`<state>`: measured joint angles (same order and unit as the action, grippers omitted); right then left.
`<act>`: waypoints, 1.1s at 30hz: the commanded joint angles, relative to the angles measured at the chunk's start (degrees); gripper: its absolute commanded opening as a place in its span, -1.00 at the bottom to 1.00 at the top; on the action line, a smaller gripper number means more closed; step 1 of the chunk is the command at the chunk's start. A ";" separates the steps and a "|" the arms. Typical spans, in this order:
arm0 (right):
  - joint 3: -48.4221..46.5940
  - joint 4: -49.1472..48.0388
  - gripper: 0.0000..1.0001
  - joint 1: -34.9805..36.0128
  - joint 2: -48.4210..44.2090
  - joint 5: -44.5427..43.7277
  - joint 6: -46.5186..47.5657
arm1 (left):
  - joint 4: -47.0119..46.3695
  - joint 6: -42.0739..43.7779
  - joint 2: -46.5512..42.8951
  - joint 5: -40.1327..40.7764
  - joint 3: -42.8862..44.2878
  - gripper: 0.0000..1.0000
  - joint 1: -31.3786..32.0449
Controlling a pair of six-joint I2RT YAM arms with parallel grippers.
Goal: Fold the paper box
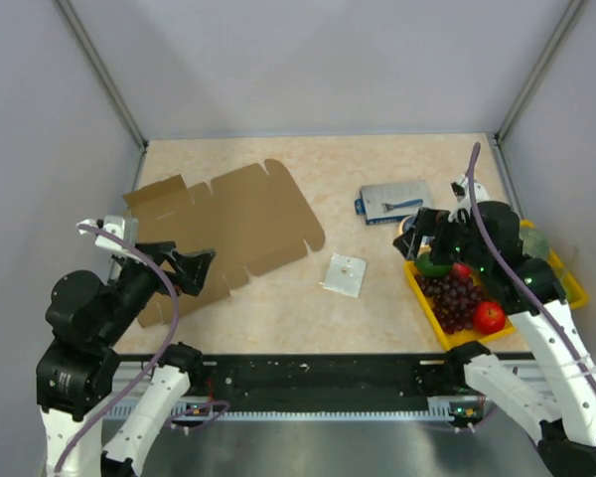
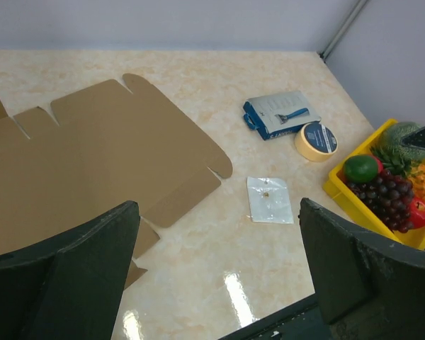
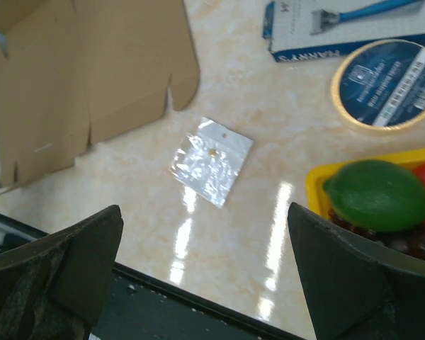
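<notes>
Paper box [image 1: 233, 224] lies flat on the table's [image 1: 377, 169] left half. Left gripper [image 1: 192, 268] hangs over its near edge, fingers spread, high up and nearly still; right gripper [image 1: 422, 237] is moving, fingers apart too.

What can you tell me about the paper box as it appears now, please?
The paper box is a plain brown cardboard die-cut sheet, not yet folded, lying flat on the left of the table. Creases, slits and rounded flaps line its edges. The open left end effector hangs over its near edge; there is no contact.
</notes>
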<state>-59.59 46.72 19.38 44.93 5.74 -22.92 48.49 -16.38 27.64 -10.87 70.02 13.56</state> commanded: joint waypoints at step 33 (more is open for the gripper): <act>-18.71 -53.75 0.29 50.85 74.50 -5.92 -70.51 | 4.25 0.65 -6.10 4.81 2.93 0.96 0.15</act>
<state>-75.46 -5.63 68.77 115.07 -2.55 -90.72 54.57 -15.07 22.31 -5.34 73.12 13.56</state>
